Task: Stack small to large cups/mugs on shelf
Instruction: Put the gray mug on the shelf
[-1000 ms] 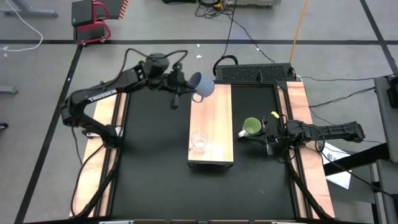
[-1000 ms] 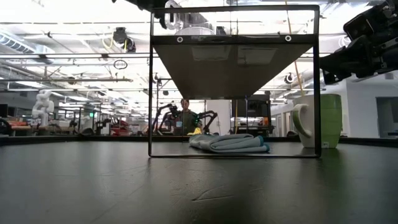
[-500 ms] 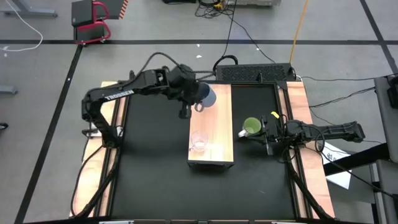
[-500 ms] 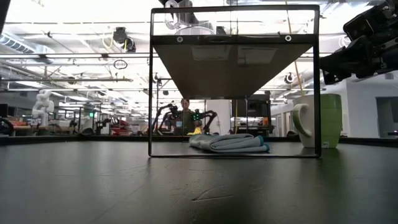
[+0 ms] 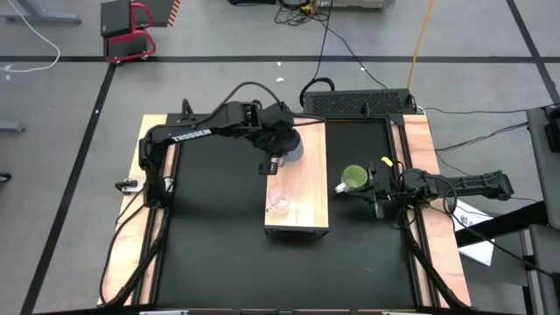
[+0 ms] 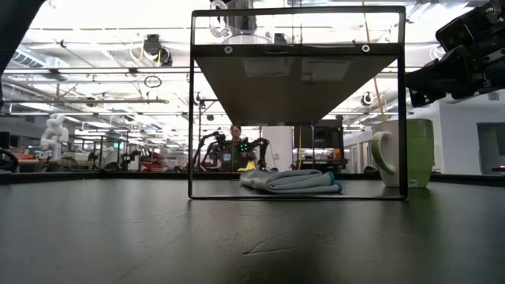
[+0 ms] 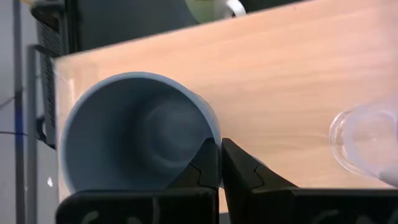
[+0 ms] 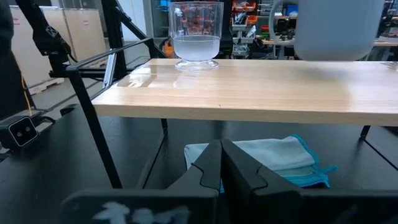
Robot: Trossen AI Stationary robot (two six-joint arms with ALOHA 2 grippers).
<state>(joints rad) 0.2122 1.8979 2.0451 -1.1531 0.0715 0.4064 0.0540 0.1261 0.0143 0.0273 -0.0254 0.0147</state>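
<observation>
Currently the left gripper (image 5: 274,164) is clenched on the rim wall of the medium blue-grey handled mug (image 5: 290,145) — one finger (image 7: 205,167) inside the mouth, the other outside — and holds it over the far half of the long light-wood shelf (image 5: 308,188). Whether the mug's base touches the board cannot be told.

Handling: the mug looks rigid and glazed, probably ceramic, so moderately heavy and slippery; a pinch on the rim wall can let it swing, so the grip on it should remain firm until the base is seated. The small clear glass cup (image 5: 279,199) stands upright on the shelf nearer the front edge, close to the mug but apart from it. It is likely light, brittle and easily tipped — clearance is advised.

The larger lime-green mug with pale handle (image 5: 353,179) stands on the black table (image 5: 210,236) beside the shelf, just in front of the right gripper (image 5: 377,194), whose fingers are pressed together on nothing.
</observation>
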